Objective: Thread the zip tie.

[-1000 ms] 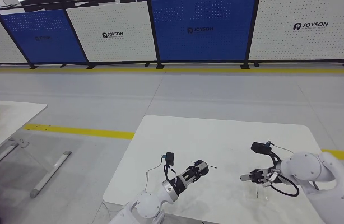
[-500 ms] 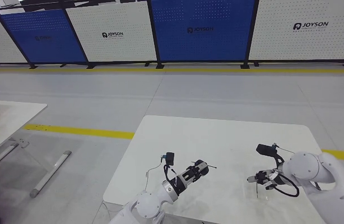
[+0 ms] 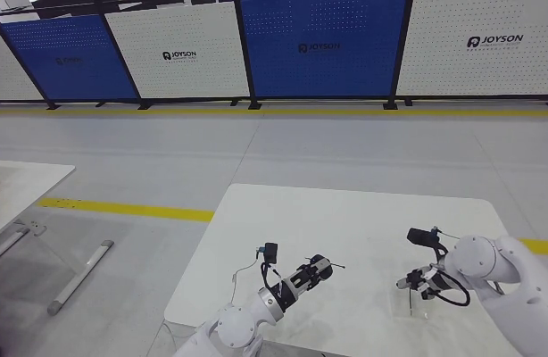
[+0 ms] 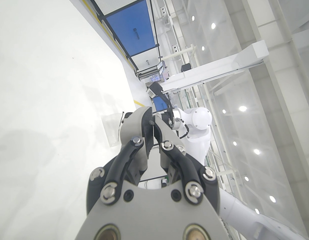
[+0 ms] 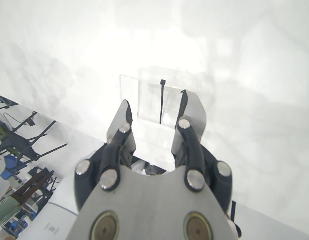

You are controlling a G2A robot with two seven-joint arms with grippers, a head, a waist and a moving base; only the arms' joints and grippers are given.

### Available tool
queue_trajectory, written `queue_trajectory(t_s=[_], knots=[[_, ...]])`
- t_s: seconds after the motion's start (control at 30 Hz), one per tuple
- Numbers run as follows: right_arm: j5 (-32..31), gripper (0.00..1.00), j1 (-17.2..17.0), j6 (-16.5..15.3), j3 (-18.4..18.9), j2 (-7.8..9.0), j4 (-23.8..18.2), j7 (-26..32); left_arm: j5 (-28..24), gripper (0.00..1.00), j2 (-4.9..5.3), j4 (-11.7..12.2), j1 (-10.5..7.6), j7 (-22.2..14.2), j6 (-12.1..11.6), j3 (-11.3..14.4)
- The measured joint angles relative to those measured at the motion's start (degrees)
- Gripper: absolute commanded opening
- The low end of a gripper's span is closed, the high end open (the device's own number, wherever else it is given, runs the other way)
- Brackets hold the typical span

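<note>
This is a large industrial hall, of the kind used as a robot test laboratory. Along the far side stands a row of partition panels (image 3: 323,49), blue and white, made of perforated board in black frames. The grey floor (image 3: 345,147) is smooth and carries yellow lines (image 3: 122,209), like lane marks in a factory. A white work table (image 3: 345,214) stands on the open floor, and another table (image 3: 15,183) is at the left. The left wrist view shows a high ceiling with round lamps (image 4: 242,108) and white beams (image 4: 219,67). The right wrist view shows dark metal stands (image 5: 40,132) with cables.
</note>
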Motion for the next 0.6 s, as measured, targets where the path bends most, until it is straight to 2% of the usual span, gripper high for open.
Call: queue_trajectory(t_s=[0.13,0.27,0.53,0.6], knots=[[-0.6,0.35,0.9,0.0,-0.9,-0.78,1.8,0.0,0.0,0.0,0.0,0.0,0.0,0.0,0.0,0.0],[-1.0,0.37,1.4,0.0,-1.4,-1.41,2.7,0.0,0.0,0.0,0.0,0.0,0.0,0.0,0.0,0.0],[-1.5,0.24,2.4,0.0,-2.8,-2.37,4.4,0.0,0.0,0.0,0.0,0.0,0.0,0.0,0.0,0.0],[-1.5,0.25,2.7,0.0,-3.2,-2.56,4.9,0.0,0.0,0.0,0.0,0.0,0.0,0.0,0.0,0.0]])
